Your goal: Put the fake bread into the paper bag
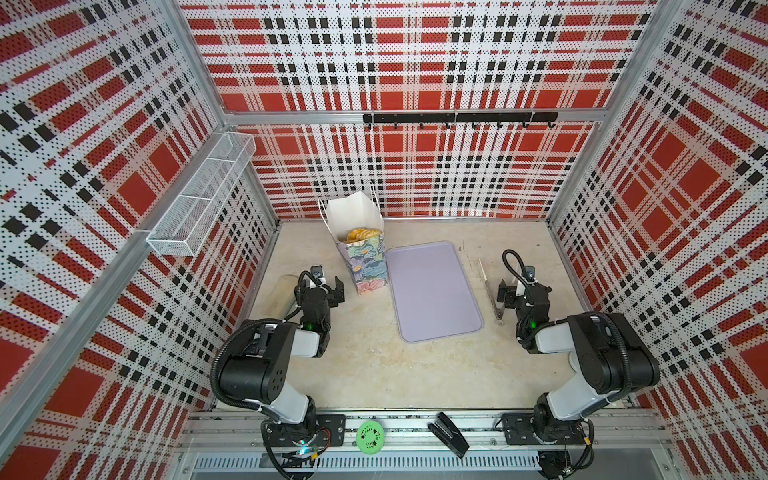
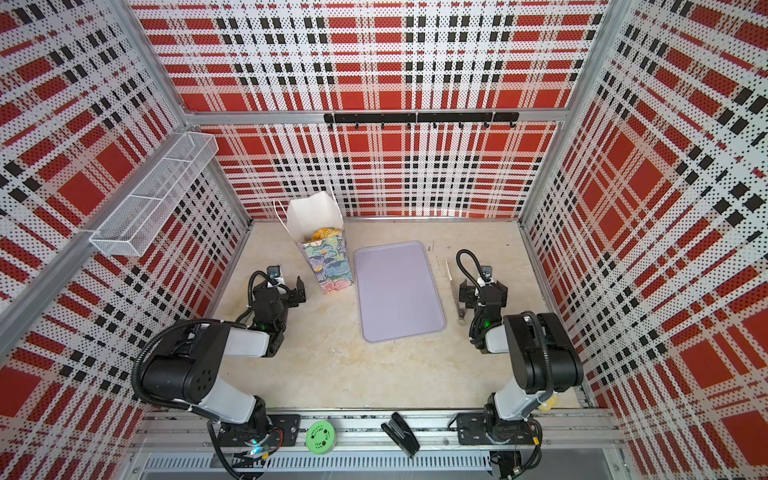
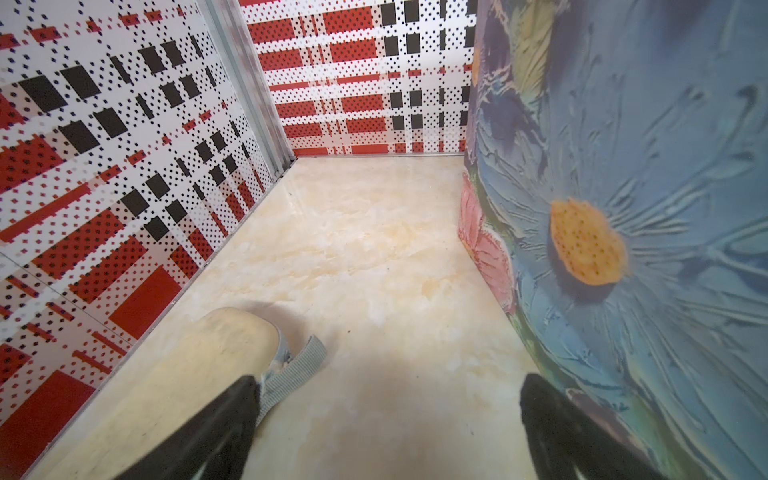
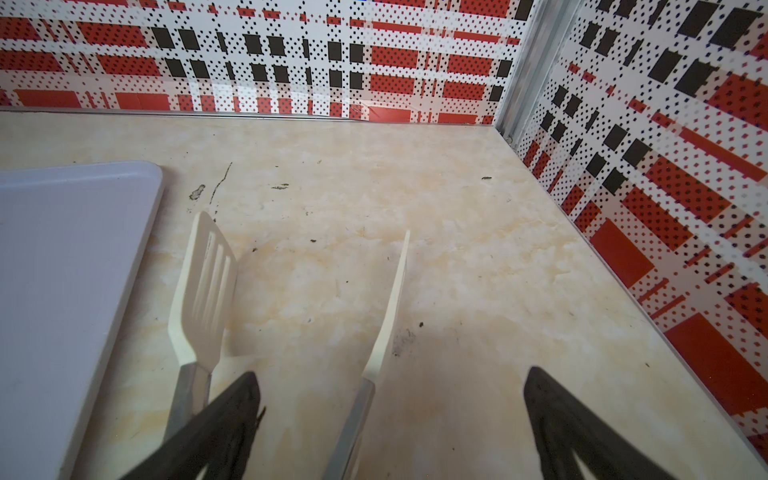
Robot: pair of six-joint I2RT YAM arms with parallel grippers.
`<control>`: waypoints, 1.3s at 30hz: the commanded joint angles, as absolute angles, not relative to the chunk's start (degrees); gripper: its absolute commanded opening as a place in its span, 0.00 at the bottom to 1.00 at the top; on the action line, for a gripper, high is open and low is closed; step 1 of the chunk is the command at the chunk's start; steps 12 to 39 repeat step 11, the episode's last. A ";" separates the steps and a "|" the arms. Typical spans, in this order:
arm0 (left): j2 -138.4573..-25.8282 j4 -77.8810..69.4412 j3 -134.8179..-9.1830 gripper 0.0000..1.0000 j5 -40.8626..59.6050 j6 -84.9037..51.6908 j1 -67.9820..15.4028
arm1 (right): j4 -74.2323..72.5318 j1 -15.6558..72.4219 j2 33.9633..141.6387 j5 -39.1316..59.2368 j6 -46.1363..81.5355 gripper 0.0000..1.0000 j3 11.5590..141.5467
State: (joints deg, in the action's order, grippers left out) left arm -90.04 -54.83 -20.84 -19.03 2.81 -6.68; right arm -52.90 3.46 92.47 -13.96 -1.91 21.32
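Left wrist view shows the left pincer (image 3: 388,386) with its jaws wide apart and only bare tabletop (image 3: 353,257) between them. The paper bag (image 3: 623,208), printed with blue and pink flowers, rises just beside one finger; whether they touch cannot be told. By the opposite finger lies a pale beige block (image 3: 199,365) with a grey ribbed strap.

In both top views the bag stands upright near the back wall, just left of the lilac tray (image 1: 434,299), with its mouth open. The fake bread (image 1: 362,235) sits inside the bag, golden pieces showing just above the front rim.

The right pincer (image 1: 523,291) is likewise spread apart and grips nothing. It hangs low over the tongs (image 4: 208,282), which lie on the tabletop just right of the tray. In the right wrist view one white blade lies between the fingers and the other nearer the tray's edge.

A green round disc (image 1: 370,434) and a black stapler (image 1: 449,434) rest on the front rail.
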 commanded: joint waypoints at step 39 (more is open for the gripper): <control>-90.57 -56.77 -21.80 0.99 -19.24 2.33 -6.55 | -55.08 3.43 91.18 -13.51 -1.84 1.00 22.20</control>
